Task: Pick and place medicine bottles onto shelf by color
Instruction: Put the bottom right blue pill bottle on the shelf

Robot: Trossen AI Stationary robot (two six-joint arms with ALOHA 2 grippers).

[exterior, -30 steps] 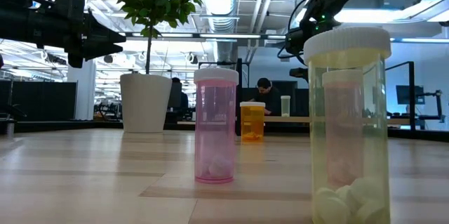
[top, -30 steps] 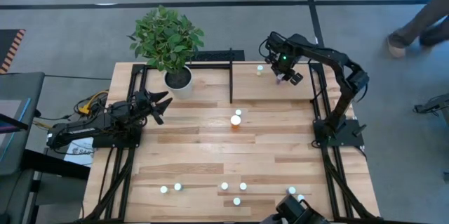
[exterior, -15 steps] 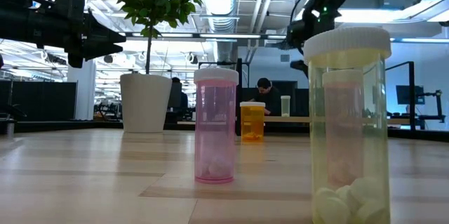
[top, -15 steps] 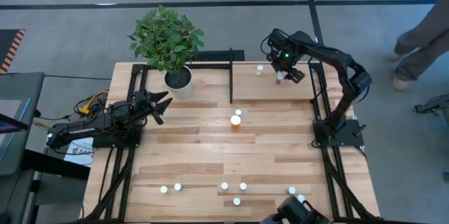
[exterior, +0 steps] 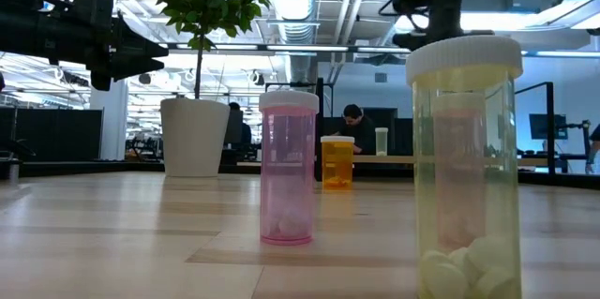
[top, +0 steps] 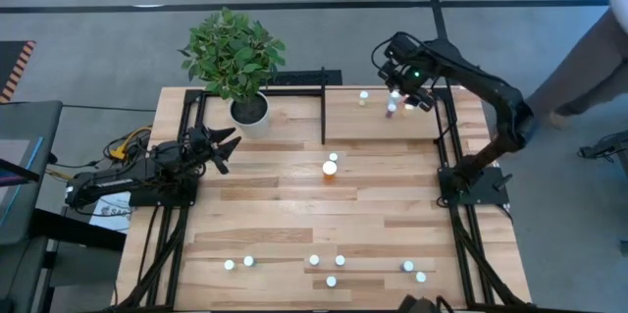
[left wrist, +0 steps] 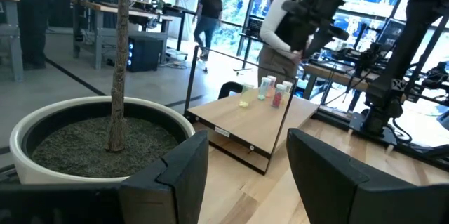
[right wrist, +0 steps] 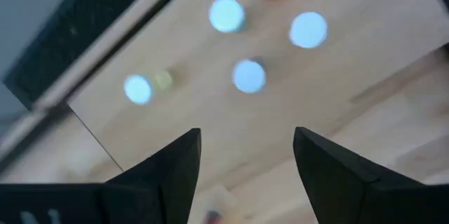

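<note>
Since a second ago the right gripper (top: 410, 85) has let go of a bottle and lifted; its fingers (right wrist: 168, 171) are now spread and hold nothing. The arm has drawn the gripper almost straight up. Under and ahead of those fingers lies the shelf (top: 378, 122), with a cluster of white-capped bottles (top: 392, 106) standing on it; the right wrist view, looking down, shows five round caps (right wrist: 249, 76) ahead of the fingertips, blurred. All stand upright, long axes vertical, caps up.

The left gripper (top: 224, 146) waits raised at the table's left side, fingers (left wrist: 179, 175) parted and bare, with the plant pot (left wrist: 91, 136) just ahead of them.

Between the two grippers an orange bottle (top: 329, 168) stands mid-table beside a smaller one (top: 334, 157). A row of bottles (top: 314, 260) lines the near edge, far from both sets of fingers, with wide bare planks around them.

The low view shows bodies the high view hides: a pink bottle (exterior: 288, 168) and a greenish one (exterior: 466, 168), pills at the bottom.
</note>
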